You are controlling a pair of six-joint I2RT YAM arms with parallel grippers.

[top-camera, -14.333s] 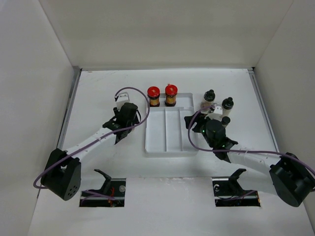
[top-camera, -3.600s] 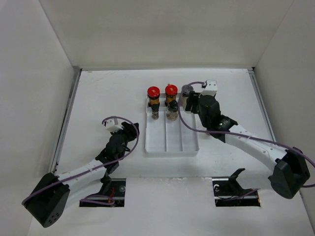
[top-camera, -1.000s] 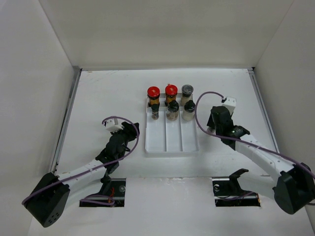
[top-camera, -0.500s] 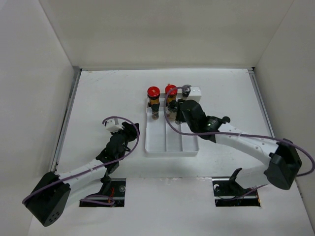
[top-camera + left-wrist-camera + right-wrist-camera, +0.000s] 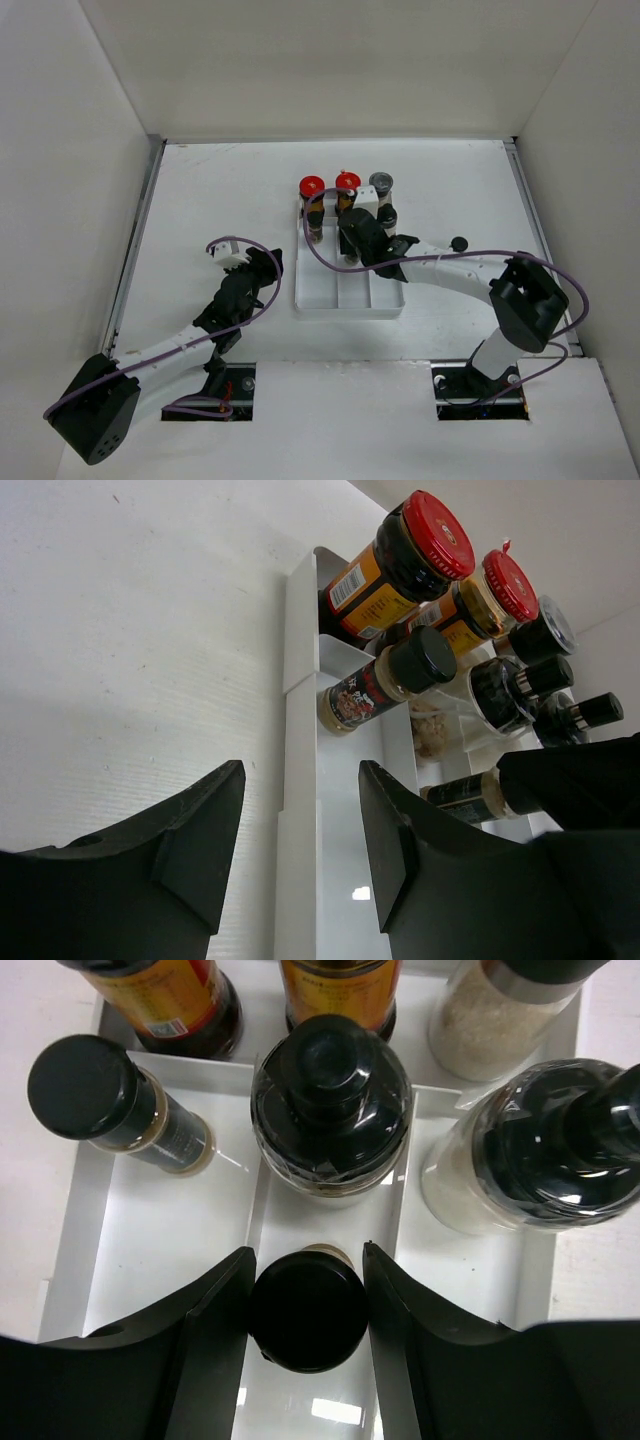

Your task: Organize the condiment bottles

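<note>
Black-capped shaker (image 5: 307,1310) in right hand (image 5: 307,1260), at white tray (image 5: 150,1250) middle channel

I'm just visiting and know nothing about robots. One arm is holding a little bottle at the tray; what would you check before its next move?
1. Grip: the right gripper is shut on the small black-capped bottle, with a finger on each side of the cap. Ok.
2. Placement: the bottle sits over the middle channel of the white three-channel plastic tray. Ok.
3. Bottle base resting on the tray floor: hidden under the cap. Cannot tell.
4. Room ahead: a gap shows between it and the wide clear black-capped shaker. Ok.
5. Other arm clear: the left gripper is open, empty, and left of the tray. Ok.
</note>
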